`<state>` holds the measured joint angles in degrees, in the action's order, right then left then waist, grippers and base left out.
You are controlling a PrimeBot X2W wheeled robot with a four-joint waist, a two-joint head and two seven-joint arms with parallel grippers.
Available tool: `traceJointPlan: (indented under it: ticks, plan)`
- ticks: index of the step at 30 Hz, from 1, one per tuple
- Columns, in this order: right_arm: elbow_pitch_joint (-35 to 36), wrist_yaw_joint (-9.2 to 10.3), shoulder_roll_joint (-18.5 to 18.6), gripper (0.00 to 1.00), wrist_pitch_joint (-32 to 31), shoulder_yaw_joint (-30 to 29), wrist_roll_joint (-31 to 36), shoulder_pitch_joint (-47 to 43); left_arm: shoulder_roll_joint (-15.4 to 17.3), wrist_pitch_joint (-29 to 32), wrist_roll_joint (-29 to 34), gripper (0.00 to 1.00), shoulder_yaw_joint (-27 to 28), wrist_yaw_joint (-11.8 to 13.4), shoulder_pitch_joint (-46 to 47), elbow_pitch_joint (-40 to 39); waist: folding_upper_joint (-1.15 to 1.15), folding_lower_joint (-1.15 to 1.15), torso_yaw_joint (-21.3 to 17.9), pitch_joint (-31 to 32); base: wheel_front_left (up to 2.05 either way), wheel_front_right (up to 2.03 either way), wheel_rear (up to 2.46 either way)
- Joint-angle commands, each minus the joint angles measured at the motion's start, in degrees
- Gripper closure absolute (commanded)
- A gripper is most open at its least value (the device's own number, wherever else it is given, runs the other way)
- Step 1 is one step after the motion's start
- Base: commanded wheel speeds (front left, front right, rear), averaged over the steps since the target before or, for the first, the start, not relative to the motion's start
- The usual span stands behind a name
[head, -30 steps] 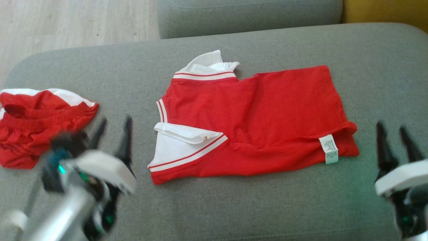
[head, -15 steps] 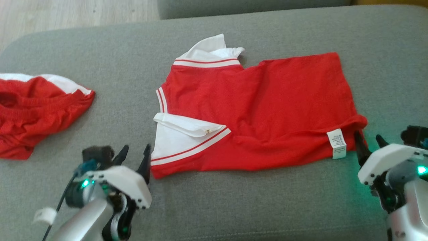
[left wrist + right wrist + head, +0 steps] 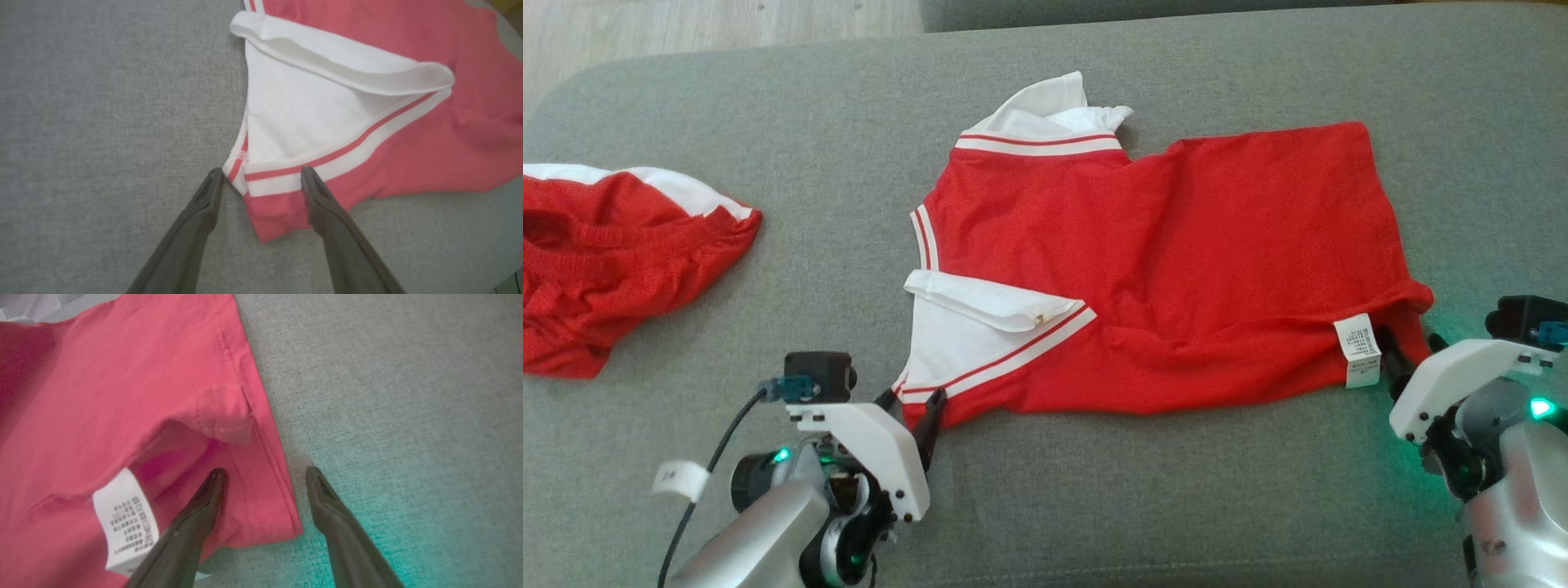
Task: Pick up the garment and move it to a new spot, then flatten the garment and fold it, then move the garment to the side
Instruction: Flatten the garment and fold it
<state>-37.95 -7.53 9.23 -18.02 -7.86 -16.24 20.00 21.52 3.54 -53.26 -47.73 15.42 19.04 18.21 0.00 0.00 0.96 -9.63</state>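
The garment (image 3: 1168, 261) is a red shirt with white, red-striped trim, spread flat on the grey sofa cushion (image 3: 1094, 506). My left gripper (image 3: 911, 404) is open at its near left corner. In the left wrist view, the left gripper (image 3: 260, 173) straddles the striped white edge of the garment (image 3: 408, 163), one finger on each side. My right gripper (image 3: 1413, 353) is open at the near right corner, beside the white care label (image 3: 1357, 349). The right wrist view shows the right gripper (image 3: 264, 473) astride the red hem of the garment (image 3: 122, 396), with its left finger over the cloth near the label (image 3: 124, 520).
A second red and white garment (image 3: 613, 261) lies crumpled at the cushion's left edge. Pale wooden floor (image 3: 686, 24) shows beyond the cushion at the upper left. A black cable (image 3: 707, 469) runs along my left arm.
Both grippers have moved down and inward to the garment's two near corners, staying open. The head camera has tilted down a little, shifting the whole picture.
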Motion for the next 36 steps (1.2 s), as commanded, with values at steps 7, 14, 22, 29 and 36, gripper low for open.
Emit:
traceJointPlan:
  ticks: [7, 14, 22, 29, 36]
  plan:
    - [-2.12, 0.04, 0.54, 0.14, -2.98, 4.22, -1.88, 1.36, 1.84, 8.69, -1.67, 0.0, -0.09, 2.71, 3.74, -0.57, 0.0, 0.0, -0.31, 0.17, 0.0, 0.0, 0.0]
    - [-2.45, 0.04, 2.64, 1.0, -2.67, 5.75, -4.44, 0.3, 2.76, 7.75, -2.23, 1.0, 0.49, 2.07, 2.88, -0.21, 0.0, 0.0, -0.78, 3.47, 0.0, 0.0, 0.0]
    - [1.88, 0.04, 7.08, 1.0, -7.79, 7.7, -7.04, -5.06, 8.73, 10.63, -2.58, 1.0, -0.02, 3.17, -1.11, -6.67, 0.0, 0.0, -0.82, 7.23, 0.0, 0.0, 0.0]
    - [8.95, 0.04, 8.97, 1.0, -12.67, 6.73, -9.19, -12.36, 13.89, 15.09, -3.93, 1.0, -0.98, 7.07, -6.75, -16.26, 0.0, 0.0, -1.03, 7.83, 0.0, 0.0, 0.0]
    - [14.74, 0.04, 6.74, 0.0, -13.73, 3.13, -8.28, -15.76, 14.24, 15.2, -4.72, 0.0, -0.8, 8.62, -8.68, -18.78, 0.0, 0.0, -1.31, 7.05, 0.0, 0.0, 0.0]
